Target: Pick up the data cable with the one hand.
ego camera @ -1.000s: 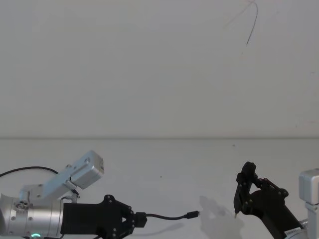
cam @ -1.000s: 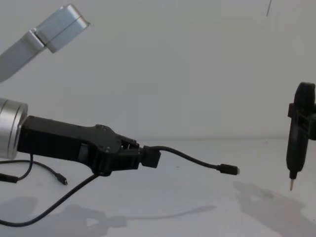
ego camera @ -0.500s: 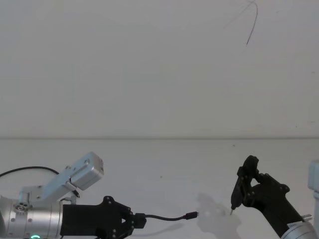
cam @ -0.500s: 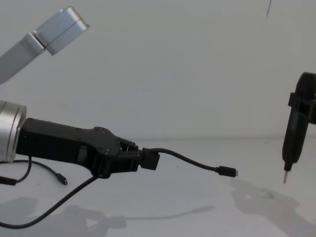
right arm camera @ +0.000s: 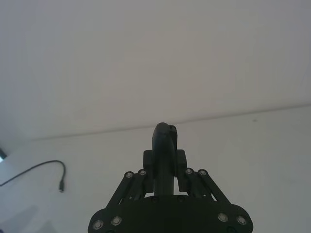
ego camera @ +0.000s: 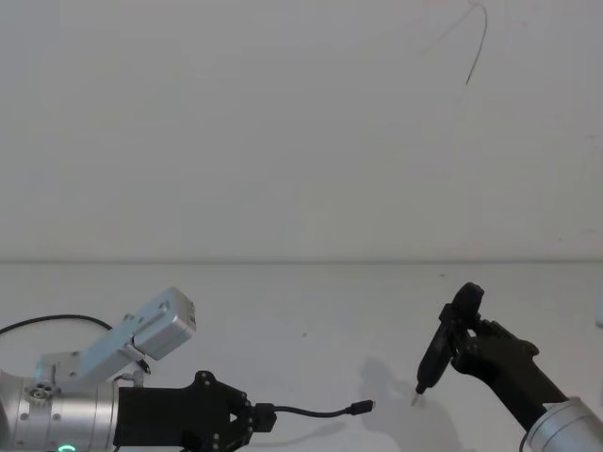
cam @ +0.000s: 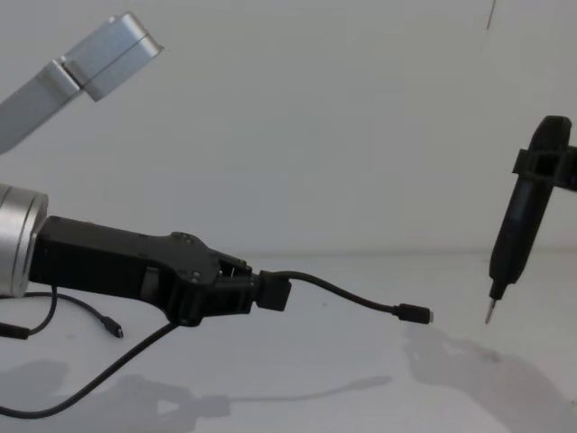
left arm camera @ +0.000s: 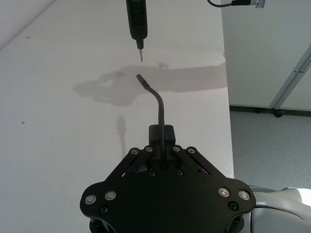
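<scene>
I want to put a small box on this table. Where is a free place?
The far strip of the table, beyond both arms, is bare. Crowded: the near middle, where the left gripper holds the data cable and the right gripper holds a pointed tool near its plug; a loose cable lies near left.

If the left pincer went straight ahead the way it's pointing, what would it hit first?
Likely the slender black tool in the right pincer; the data cable held out ahead of the left pincer points at its tip. Depth is unclear, so it might slip past.
</scene>
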